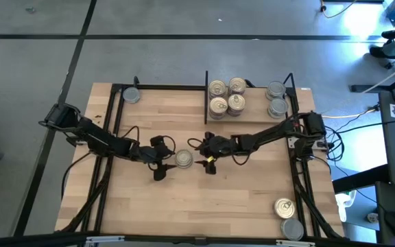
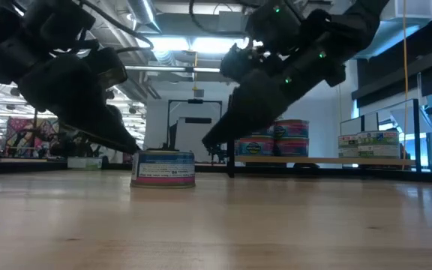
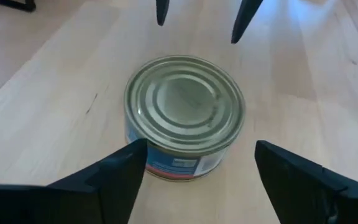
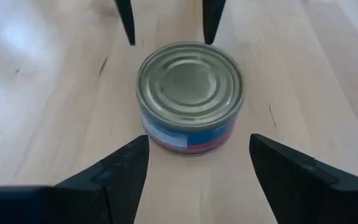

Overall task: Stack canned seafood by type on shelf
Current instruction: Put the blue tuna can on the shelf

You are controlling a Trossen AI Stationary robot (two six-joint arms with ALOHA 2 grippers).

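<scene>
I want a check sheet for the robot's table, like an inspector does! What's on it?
Surface: light wooden table, bare in the middle apart from one tin.
Job's things: one grey-lidded tin stands between the arms; stacked gold-lidded tins and two grey-lidded tins in the shelf; one tin at the far left corner; two tins at the near right corner.
Clutter: nothing seen.
Grippers: left gripper open beside the middle tin, fingers apart from it; right gripper open on its other side.
Cables: several run over the floor right of the table.
Surroundings: grey floor, a chair base at the far right.
</scene>
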